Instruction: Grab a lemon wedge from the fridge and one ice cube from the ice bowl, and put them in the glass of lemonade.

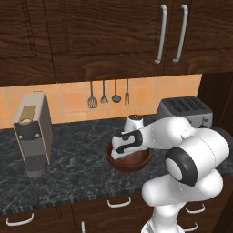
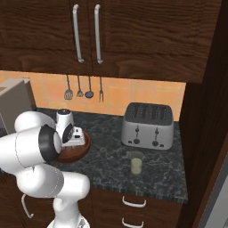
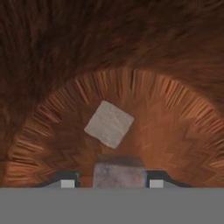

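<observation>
Ice cube (image 3: 119, 174) between claw (image 3: 109, 183) tips

Arm (image 1: 182, 154): glossy white rounded shells, bulbous at the joints. Dark grey to black rings mark the joint seams. Hand (image 1: 124, 144) behind the fingers: white housing with black patches. Fingers (image 3: 68, 180): small, dark, with pale square pads at the tips.
</observation>
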